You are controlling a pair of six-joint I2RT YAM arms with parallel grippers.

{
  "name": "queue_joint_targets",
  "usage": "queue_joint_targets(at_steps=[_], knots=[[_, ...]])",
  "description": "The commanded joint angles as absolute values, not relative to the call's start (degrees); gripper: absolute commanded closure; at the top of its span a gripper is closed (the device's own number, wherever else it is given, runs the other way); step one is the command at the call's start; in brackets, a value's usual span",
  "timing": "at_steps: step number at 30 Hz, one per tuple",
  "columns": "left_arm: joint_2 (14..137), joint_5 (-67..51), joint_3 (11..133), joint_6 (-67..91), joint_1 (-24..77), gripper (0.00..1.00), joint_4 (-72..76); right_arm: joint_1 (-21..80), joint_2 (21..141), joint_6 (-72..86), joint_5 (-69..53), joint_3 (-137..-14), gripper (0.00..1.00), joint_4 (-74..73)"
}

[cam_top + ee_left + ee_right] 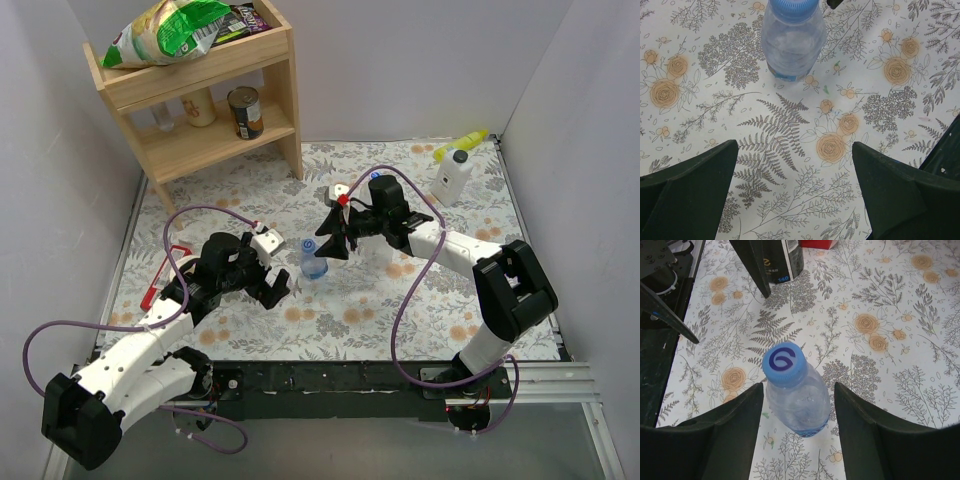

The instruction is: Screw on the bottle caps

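Your left gripper (pixel 795 145) hangs wide open just near of the mid-table bottle (pixel 800 405). The right gripper (pixel 797 387) straddles the bottle from the right side, jaws wide, touching nothing. It's probably light, thin and crushable, so pinch the blue cap (pixel 784 364) with the dark swirl gently

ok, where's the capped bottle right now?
Top view: the capped bottle stands upright in the middle of the table, at the fingers of the open right gripper; the open left gripper sits apart on its left.
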State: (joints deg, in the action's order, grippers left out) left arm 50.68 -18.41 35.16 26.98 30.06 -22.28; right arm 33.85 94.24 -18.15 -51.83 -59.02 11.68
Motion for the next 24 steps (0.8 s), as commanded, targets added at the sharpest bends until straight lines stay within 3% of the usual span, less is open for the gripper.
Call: queue_joint_targets(at_steps=[1, 24], knots=[[50.4, -19.4, 36.7, 26.3, 29.5, 0.02, -22.1, 33.7, 94.5, -17.9, -52.3, -61.6, 0.34, 12.3], [50.1, -20.2, 36.4, 25.9, 29.2, 0.02, -21.9, 33.7, 93.7, -17.7, -52.0, -61.1, 0.33, 12.0]])
